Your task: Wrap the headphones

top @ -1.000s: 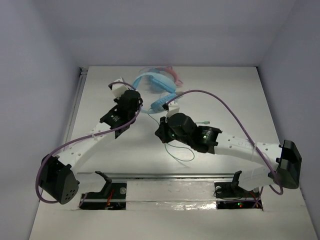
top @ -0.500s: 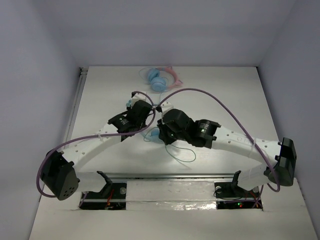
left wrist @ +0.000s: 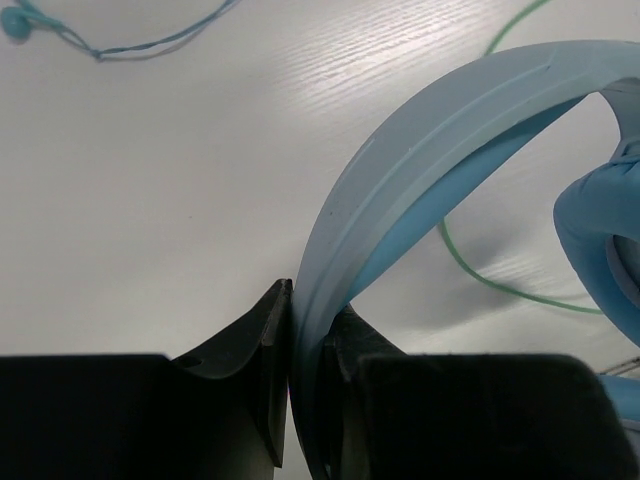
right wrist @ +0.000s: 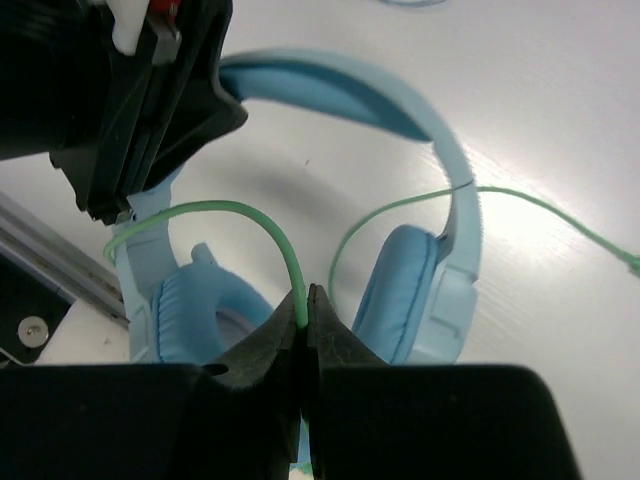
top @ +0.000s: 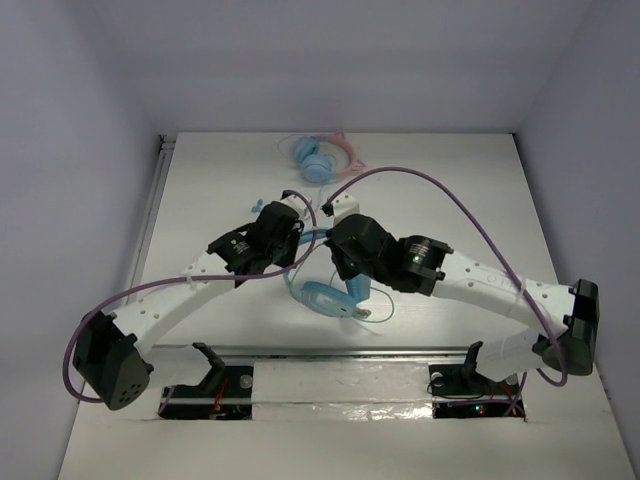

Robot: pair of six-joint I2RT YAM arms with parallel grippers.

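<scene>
The large light-blue headphones (top: 328, 298) hang near the table's front middle, one padded cup showing below both grippers. My left gripper (top: 300, 232) is shut on the wide blue headband (left wrist: 420, 140), which arcs up and right in the left wrist view. My right gripper (top: 345, 262) is shut on the thin pale-green cable (right wrist: 262, 218), which loops up from the pinch and over the two cups (right wrist: 395, 290). The cable also trails on the table (left wrist: 500, 285). The left gripper's black body (right wrist: 130, 90) sits close at the upper left of the right wrist view.
Smaller blue headphones with a pink cat-ear headband (top: 322, 158) lie at the back middle. A thin blue earbud cord (left wrist: 110, 40) lies near the left gripper. A metal rail (top: 340, 352) runs along the near edge. White walls enclose the table.
The headphones have moved toward the near edge, from the back middle to the front middle. Both grippers came toward each other over them, and a cup now hangs below them.
</scene>
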